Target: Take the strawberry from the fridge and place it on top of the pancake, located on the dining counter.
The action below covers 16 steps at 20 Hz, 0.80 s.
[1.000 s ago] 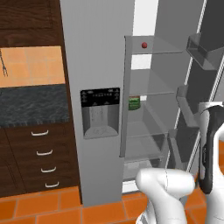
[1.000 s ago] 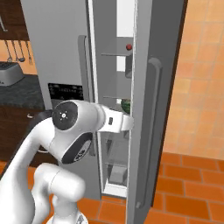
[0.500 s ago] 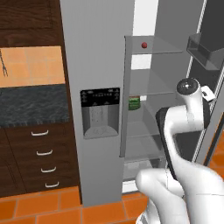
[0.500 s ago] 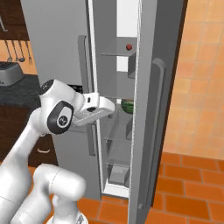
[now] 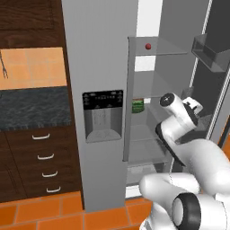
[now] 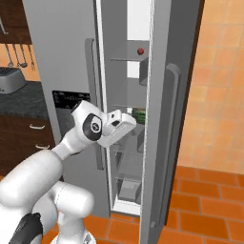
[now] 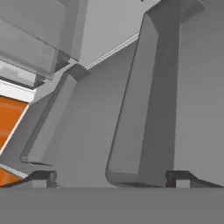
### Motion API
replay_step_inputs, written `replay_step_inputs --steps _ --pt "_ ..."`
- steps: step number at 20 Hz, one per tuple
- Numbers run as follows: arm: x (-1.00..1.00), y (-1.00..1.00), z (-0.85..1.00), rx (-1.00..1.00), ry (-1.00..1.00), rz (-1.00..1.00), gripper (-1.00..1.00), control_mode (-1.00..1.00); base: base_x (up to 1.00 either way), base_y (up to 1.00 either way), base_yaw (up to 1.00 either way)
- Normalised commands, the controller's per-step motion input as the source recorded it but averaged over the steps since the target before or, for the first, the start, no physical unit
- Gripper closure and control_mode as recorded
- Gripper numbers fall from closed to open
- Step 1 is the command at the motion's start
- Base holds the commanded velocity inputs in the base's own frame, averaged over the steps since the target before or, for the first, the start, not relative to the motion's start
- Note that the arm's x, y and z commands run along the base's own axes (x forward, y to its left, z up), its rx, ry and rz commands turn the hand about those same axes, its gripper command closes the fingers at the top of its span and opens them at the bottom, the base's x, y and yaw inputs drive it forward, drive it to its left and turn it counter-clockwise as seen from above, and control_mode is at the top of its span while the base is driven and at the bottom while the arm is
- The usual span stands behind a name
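Open fridge [image 5: 103, 54]: strawberry [image 5: 148, 46] top shelf; hand view, door bins.

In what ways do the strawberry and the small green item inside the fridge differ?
The strawberry is red and round, while the green item is green and boxier. The strawberry sits on the top glass shelf, the green item on a shelf below it. The strawberry also looks smaller. Both rest untouched inside the open fridge.

You saw the fridge [image 6: 62, 52] with its right door ajar. The strawberry [image 6: 140, 51] sat on an upper shelf, the arm's hand well below it.
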Motion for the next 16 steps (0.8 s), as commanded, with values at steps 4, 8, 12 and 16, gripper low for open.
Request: replay_step_inputs --steps 4,8,12,16 --pt "0.12 -0.82 -0.36 -0.04 0.08 0.0 -1.0 -1.0 0.0 0.0 0.0" --pt "0.01 -0.83 -0.38 -0.03 0.08 -0.01 -1.0 -1.0 0.0 0.0 0.0" --pt "0.0 -0.46 -0.24 -0.01 0.03 -0.01 -1.0 -1.0 0.0 0.0 0.0" --pt "-0.09 0.37 0.49 -0.01 -0.11 0.0 -1.0 -1.0 0.0 0.0 0.0"
